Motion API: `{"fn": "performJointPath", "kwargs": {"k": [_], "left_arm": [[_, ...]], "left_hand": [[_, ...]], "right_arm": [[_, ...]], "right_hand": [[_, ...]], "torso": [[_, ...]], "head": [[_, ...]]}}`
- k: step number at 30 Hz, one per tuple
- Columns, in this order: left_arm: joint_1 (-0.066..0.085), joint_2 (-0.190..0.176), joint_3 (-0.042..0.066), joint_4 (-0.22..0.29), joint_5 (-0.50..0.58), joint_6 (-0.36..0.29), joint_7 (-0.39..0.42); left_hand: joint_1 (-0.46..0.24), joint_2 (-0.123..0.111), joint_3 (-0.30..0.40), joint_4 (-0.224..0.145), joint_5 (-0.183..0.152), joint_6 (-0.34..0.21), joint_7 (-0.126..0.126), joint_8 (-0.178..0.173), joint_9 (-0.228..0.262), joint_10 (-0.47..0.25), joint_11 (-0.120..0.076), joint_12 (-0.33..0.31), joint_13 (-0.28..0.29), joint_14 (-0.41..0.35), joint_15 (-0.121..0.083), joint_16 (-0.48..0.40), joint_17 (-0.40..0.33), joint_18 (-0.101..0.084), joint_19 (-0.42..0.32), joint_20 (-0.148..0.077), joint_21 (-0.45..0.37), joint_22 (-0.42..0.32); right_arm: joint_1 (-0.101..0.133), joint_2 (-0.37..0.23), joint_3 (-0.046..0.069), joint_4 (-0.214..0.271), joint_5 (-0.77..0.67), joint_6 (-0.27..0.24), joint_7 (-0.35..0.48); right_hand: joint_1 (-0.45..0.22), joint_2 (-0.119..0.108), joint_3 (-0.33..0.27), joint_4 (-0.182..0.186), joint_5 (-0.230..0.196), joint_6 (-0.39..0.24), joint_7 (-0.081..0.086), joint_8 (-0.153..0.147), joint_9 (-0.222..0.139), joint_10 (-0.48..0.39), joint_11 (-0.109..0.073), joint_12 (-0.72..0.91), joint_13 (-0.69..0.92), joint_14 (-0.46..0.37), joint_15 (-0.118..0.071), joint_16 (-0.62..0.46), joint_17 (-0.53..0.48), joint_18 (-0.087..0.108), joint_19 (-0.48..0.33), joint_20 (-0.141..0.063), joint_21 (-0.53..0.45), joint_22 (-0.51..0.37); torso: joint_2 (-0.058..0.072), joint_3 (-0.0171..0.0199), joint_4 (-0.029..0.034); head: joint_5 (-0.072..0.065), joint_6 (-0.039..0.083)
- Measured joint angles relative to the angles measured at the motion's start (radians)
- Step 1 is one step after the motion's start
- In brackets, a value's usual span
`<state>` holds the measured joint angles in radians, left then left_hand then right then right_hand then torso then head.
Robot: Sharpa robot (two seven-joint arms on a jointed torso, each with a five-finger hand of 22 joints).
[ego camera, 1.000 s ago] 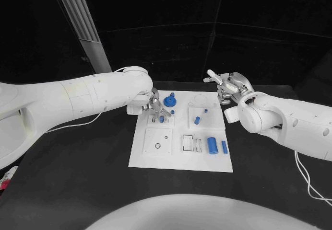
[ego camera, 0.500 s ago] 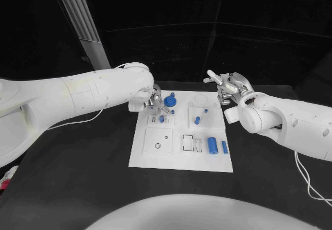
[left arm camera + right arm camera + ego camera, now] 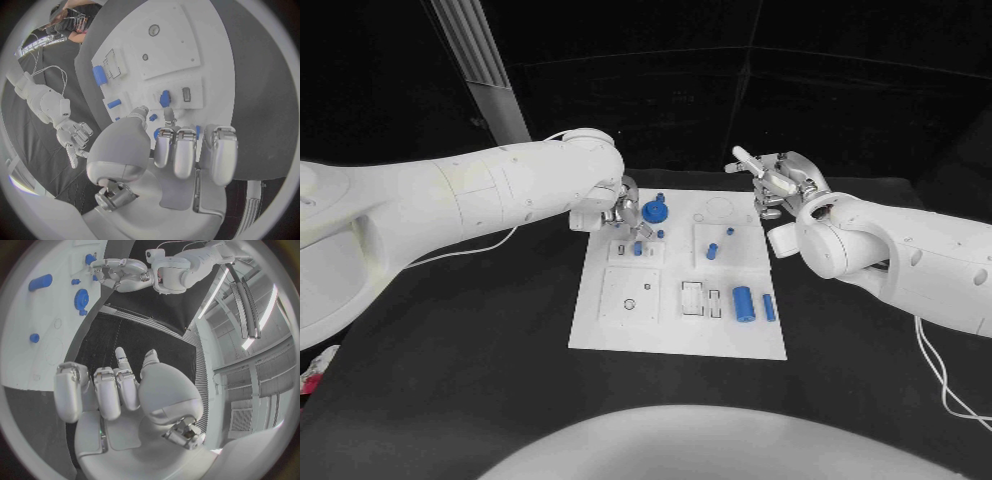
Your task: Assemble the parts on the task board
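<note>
Black table, dark room behind, and the white task board (image 3: 678,320) sits square in front of us. We're at the far left corner of it, left hand (image 3: 620,214) hovering over the small blue part (image 3: 638,247) standing in its socket, beside the blue gear (image 3: 656,211). Fingers look loosely curled with nothing in them, though whether they touch the part we can't tell. Next, we reckon, comes a careful pinch there. Our right hand (image 3: 780,182) waits off the far right edge, fingers spread, empty.
</note>
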<state>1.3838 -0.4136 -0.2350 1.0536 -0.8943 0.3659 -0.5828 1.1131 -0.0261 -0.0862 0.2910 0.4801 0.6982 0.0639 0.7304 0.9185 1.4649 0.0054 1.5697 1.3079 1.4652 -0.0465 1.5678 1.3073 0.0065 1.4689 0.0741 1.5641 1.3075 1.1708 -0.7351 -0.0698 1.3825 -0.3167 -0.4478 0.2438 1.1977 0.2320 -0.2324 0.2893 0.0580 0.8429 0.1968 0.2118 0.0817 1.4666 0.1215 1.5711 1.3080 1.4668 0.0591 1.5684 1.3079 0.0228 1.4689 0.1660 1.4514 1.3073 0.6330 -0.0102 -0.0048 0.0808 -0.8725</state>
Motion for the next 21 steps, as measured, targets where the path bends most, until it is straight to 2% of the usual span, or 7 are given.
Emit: {"fn": "performJointPath", "kwargs": {"k": [21], "left_arm": [[-0.003, 0.022, 0.000, -0.032, 0.000, 0.066, -0.016]], "left_hand": [[0.022, 0.012, 0.003, -0.003, 0.000, 0.000, 0.000, 0.000, -0.004, 0.000, 0.000, 0.000, 0.000, 0.000, 0.000, 0.000, 0.000, 0.000, -0.004, -0.004, 0.000, 0.000]], "right_arm": [[0.000, 0.002, 0.000, 0.000, 0.000, 0.000, -0.002]], "right_hand": [[0.005, 0.005, 0.000, 0.000, 0.000, 0.000, 0.000, 0.000, 0.000, 0.000, 0.000, 0.000, 0.000, 0.000, 0.000, 0.000, 0.000, 0.000, 0.000, 0.000, 0.000, 0.000]], "torso": [[0.000, -0.0001, 0.0000]], "head": [[0.001, 0.000]]}}
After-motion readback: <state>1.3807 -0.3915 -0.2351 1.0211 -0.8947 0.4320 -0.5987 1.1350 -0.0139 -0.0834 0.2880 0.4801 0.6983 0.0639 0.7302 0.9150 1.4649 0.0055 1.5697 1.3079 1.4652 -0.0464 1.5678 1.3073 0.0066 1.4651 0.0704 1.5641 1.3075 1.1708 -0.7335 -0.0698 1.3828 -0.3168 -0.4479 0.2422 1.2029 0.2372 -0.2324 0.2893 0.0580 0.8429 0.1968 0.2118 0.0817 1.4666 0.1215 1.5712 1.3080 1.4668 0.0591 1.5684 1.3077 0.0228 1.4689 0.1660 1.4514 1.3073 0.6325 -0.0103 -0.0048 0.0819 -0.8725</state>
